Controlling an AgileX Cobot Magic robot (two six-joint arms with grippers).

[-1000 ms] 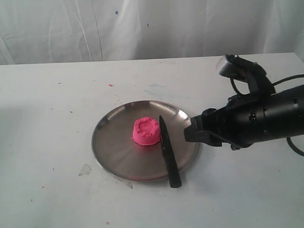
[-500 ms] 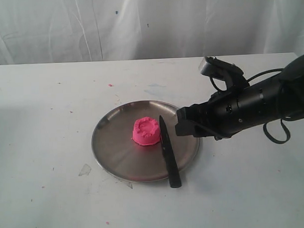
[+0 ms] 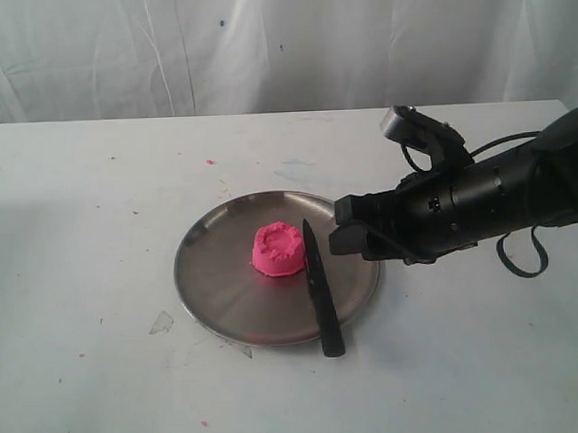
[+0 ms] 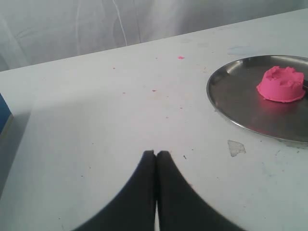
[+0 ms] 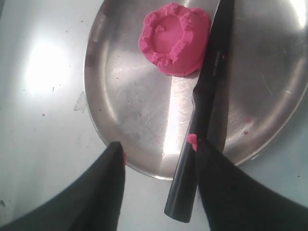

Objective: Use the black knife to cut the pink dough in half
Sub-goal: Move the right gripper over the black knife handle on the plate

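On my left, my left gripper (image 4: 156, 155) hangs well above the bare white table (image 3: 81, 233), its two fingers pressed together with nothing between them. It sits well apart from the round metal plate (image 3: 211, 281), which shows off to one side in my left wrist view.

Moving right, the plate rests flat on the table. The pink dough (image 3: 277, 248) stands near the plate's middle as one whole mound with a dented, rough top. Just beside it on the right lies the black knife (image 3: 319, 291), flat on the plate; from the exterior view its blade seems to touch the dough's edge, though I cannot say for sure. Its point reaches past the mound toward the back, and its handle sticks out over the plate's front rim onto the table. A small pink crumb (image 5: 192, 140) clings to my right gripper's fingertip.

Further right, my right gripper (image 3: 349, 226) hovers above the plate's right side. Its fingers (image 5: 109, 190) are spread apart and empty, with the knife's handle in view between them from my wrist camera.
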